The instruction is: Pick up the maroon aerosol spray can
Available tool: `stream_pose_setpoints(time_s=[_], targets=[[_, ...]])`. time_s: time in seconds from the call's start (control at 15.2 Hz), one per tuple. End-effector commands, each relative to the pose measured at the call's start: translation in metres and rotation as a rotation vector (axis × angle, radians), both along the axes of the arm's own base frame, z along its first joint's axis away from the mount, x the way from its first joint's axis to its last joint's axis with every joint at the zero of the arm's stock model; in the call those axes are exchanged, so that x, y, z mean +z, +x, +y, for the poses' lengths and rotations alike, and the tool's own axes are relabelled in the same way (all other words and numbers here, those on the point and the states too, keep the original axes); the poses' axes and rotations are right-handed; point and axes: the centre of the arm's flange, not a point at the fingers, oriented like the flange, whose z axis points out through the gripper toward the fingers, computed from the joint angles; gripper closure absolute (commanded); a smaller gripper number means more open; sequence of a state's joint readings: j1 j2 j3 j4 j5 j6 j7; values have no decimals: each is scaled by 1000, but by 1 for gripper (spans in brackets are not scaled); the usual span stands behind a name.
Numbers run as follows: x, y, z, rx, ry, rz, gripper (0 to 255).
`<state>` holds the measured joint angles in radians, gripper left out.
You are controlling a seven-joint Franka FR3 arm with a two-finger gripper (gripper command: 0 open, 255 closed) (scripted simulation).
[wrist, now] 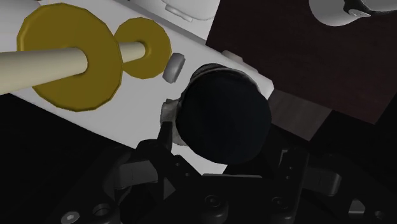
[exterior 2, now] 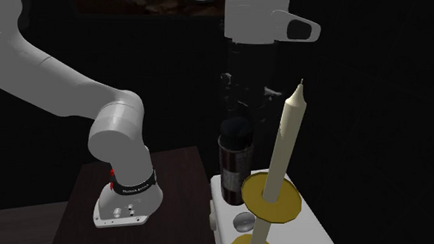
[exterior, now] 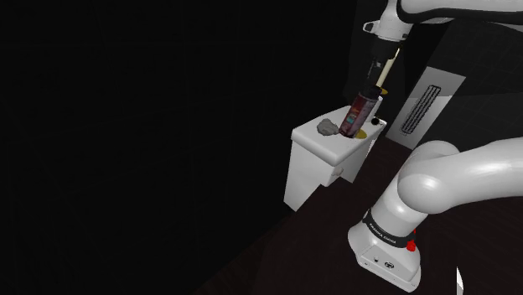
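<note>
On top of the white tank (exterior: 312, 163), near its far end, I found the dark red spray can (exterior: 361, 113) with its black cap uppermost. The gripper (exterior: 370, 89) was directly above it, pointing down at the cap. From the shoulder camera the gripper's black tip overlapped the top of the can. With black on black against a black area, I could not tell whether it was clamped on the can or merely around it. Nor could I tell whether the can's base rested on the tank or hung just clear of it. A gold disc (exterior: 363, 132) showed at the foot of the can. A grey lump (exterior: 326, 128) lay on the tank to that view's left, near the can but apart from it.

In the second exterior view the can (exterior 2: 234, 159) was just behind the gold disc (exterior 2: 272, 200). That disc was threaded on a tall cream candle (exterior 2: 285, 138), which stood upright with its tip level with the gripper. A small grey round piece (exterior 2: 244, 221) sat on the tank beside the disc. The white arm (exterior 2: 118, 133) curved down to its base (exterior 2: 127, 207) on a dark brown floor (exterior 2: 169, 164).

Through the wrist camera the can's black cap (wrist: 222, 121) sat centred just ahead of the gripper's body. The candle (wrist: 44, 63) ran off to one side through the gold disc (wrist: 70, 95) and a smaller gold disc (wrist: 156, 38). The grey round piece (wrist: 174, 65) lay between that smaller disc and the cap.
</note>
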<state>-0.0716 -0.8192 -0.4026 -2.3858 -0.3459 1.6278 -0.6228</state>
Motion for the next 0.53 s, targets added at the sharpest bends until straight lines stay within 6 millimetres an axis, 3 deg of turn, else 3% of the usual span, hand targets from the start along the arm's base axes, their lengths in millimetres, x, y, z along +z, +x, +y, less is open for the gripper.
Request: stream_pose_setpoints(time_s=[0.0,0.33,0.46], targets=[[11,1,1,0,0,0,255],[37,1,1,0,0,0,255],[38,1,1,0,0,0,255]])
